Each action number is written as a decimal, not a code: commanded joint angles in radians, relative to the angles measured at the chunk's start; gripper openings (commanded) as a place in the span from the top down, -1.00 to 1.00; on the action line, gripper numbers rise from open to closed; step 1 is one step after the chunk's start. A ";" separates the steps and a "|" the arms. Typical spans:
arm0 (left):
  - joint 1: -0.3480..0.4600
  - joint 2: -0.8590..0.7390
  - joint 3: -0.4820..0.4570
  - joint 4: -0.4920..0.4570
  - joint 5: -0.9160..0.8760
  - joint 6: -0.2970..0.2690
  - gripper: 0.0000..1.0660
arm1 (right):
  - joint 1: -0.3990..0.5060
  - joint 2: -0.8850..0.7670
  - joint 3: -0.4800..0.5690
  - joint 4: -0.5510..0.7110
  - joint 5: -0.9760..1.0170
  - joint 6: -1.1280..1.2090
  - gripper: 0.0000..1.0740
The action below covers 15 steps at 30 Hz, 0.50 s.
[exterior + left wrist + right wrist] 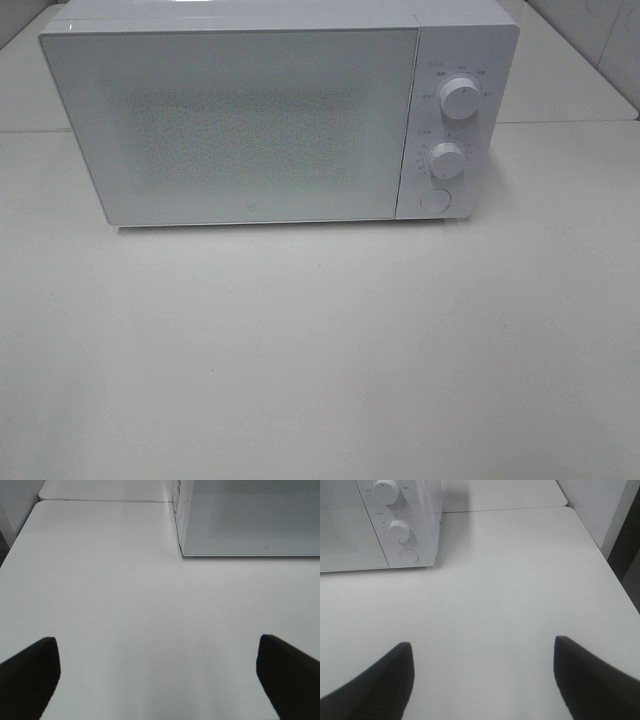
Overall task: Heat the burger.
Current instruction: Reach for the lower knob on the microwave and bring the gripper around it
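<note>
Left gripper (pixel 157 652) and right gripper (pixel 482 650) both spread wide, nothing between the jaws, hanging over the near side of the white table (pixel 320 360), well apart from the microwave (pixel 250 120). It looks like a waiting pose with nothing to grasp yet. Microwave sits far centre, door (pixel 235 125) shut, two knobs (pixel 461 98) and a round button (pixel 434 199) on its right panel. Burger not seen in any view; maybe behind the speckled door, cannot tell.

A white microwave (pixel 280 115) with a grey speckled door window stands on a plain white table (pixel 320 360); black fingers (pixel 30 672).
</note>
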 commanded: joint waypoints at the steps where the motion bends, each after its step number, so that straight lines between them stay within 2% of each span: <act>1: -0.006 -0.023 0.004 -0.003 -0.014 0.000 -0.89 | -0.006 -0.029 0.001 0.003 -0.004 0.004 -0.42; 15: -0.006 -0.023 0.004 -0.003 -0.014 0.000 -0.89 | -0.006 -0.029 0.001 0.003 -0.004 0.004 -0.42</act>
